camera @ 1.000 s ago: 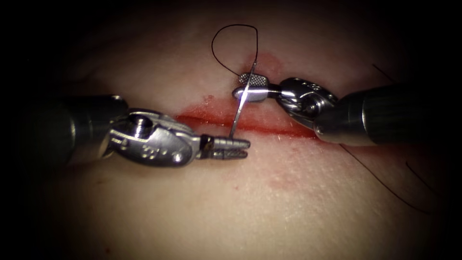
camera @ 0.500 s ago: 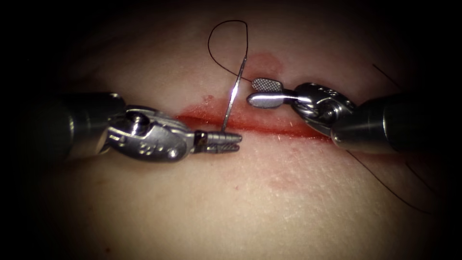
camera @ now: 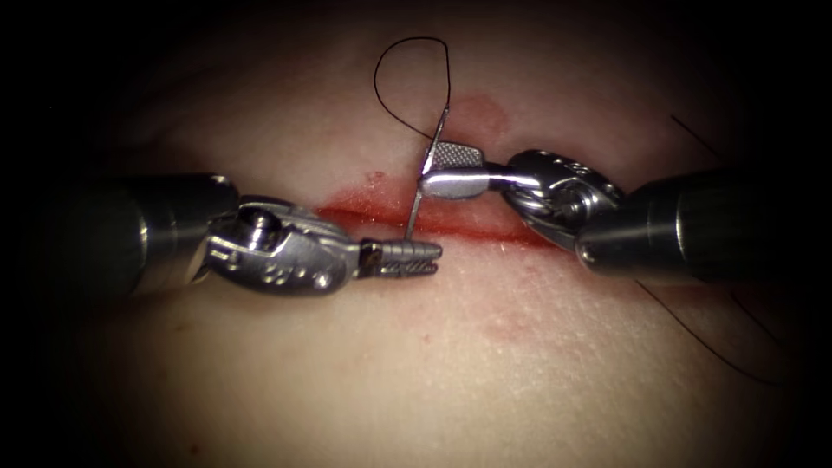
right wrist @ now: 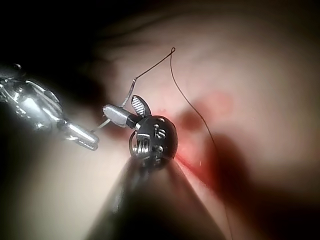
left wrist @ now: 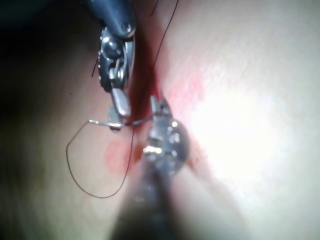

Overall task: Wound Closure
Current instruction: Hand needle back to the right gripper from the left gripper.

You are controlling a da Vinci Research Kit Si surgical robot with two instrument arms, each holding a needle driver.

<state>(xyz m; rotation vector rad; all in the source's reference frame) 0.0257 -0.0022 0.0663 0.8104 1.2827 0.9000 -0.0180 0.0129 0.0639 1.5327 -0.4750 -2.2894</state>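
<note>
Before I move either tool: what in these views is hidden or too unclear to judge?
- Needle tip: endoscope view, covered by the left tool jaws gripping that end.
- Thread far end: endoscope view, runs behind the right shaft into the dark margin.
- Cut right end: under the right tool.

Left arm's silver wristed tool enters from 9 o'clock, dark shaft level, jaws clamped on the thin curved steel needle near its tip. Right arm's silver tool enters from 3 o'clock — jaws parted around the needle's mid-curve.
</note>
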